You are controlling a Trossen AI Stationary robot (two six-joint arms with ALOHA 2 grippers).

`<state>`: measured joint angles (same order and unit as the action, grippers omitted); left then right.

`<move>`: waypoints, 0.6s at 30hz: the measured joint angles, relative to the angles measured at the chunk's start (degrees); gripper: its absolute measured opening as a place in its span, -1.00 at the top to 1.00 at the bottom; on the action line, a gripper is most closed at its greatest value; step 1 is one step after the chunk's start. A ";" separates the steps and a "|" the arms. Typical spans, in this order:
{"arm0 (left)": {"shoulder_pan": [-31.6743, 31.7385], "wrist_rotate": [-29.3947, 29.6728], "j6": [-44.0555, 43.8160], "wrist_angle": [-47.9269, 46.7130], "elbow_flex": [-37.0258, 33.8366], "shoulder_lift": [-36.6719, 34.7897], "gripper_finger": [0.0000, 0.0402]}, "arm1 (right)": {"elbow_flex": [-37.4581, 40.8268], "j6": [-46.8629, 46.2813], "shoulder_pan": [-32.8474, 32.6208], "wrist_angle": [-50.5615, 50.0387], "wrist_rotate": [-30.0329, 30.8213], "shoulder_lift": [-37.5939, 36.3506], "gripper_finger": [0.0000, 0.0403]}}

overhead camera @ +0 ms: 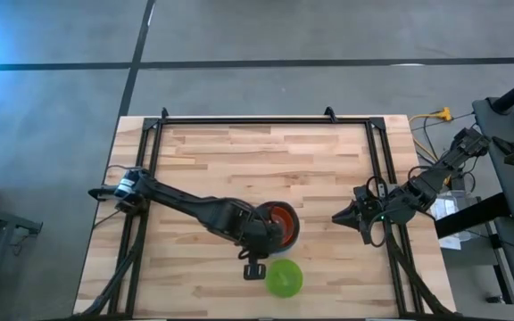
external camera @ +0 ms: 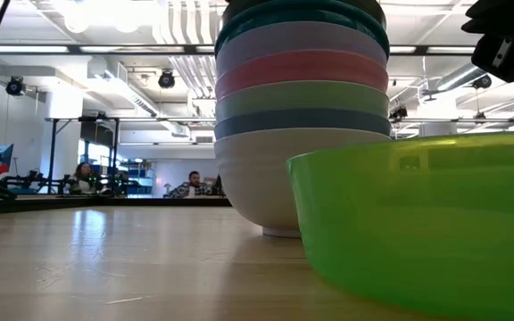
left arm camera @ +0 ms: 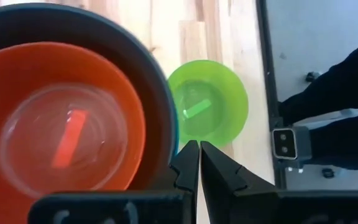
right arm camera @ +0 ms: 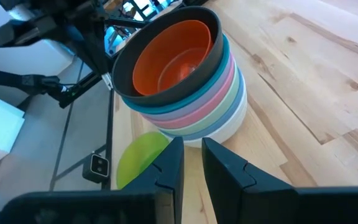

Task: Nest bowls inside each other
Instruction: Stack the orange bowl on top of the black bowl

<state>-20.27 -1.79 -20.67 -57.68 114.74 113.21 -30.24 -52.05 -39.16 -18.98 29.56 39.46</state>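
The bright green bowl (overhead camera: 285,277) sits alone just beyond the left gripper (left arm camera: 199,163), whose fingers are pressed together, empty, beside the stack (overhead camera: 278,224); the right gripper (overhead camera: 346,217) waits farther off.

1. Red-orange bowl (right arm camera: 169,59), plain and glossy, innermost in the stack.
2. Black bowl (right arm camera: 213,34) around it, dark rim without any pattern.
3. Below in the stack, bands of teal (external camera: 302,18), lavender (external camera: 302,45), pink (external camera: 302,69), pale green (external camera: 302,96), dark blue (external camera: 302,120), and white bowl (external camera: 257,174) at the bottom.
4. Bright green bowl (overhead camera: 285,277), translucent lime, no pattern, apart from the stack.
5. Table (overhead camera: 239,160) in light wood, planks of pale and honey tones with visible grain.
6. Black frame (overhead camera: 266,119) along the table edges.
7. Left gripper (left arm camera: 199,163) and right gripper (right arm camera: 192,163), both black.
8. Grey floor (overhead camera: 61,89) with dark lines.
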 joint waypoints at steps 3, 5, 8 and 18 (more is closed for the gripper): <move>0.15 -0.96 0.01 1.75 -0.79 0.02 1.00 | 0.02 -0.04 0.00 0.04 0.00 0.00 0.73; 0.17 -0.95 0.00 1.70 -0.52 0.02 1.00 | 0.00 -0.58 -0.07 0.07 -0.04 0.00 0.73; 0.13 -0.72 -0.62 1.48 -0.72 -0.59 1.00 | 0.00 -1.07 -0.65 0.47 -0.04 0.03 0.73; 0.05 1.38 -1.31 -0.29 -2.06 -1.32 1.00 | 0.00 -1.59 -2.13 0.48 0.10 0.07 0.73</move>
<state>-20.21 -0.40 -21.98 -57.97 112.68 111.88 -30.24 -53.64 -41.29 -18.50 29.66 39.53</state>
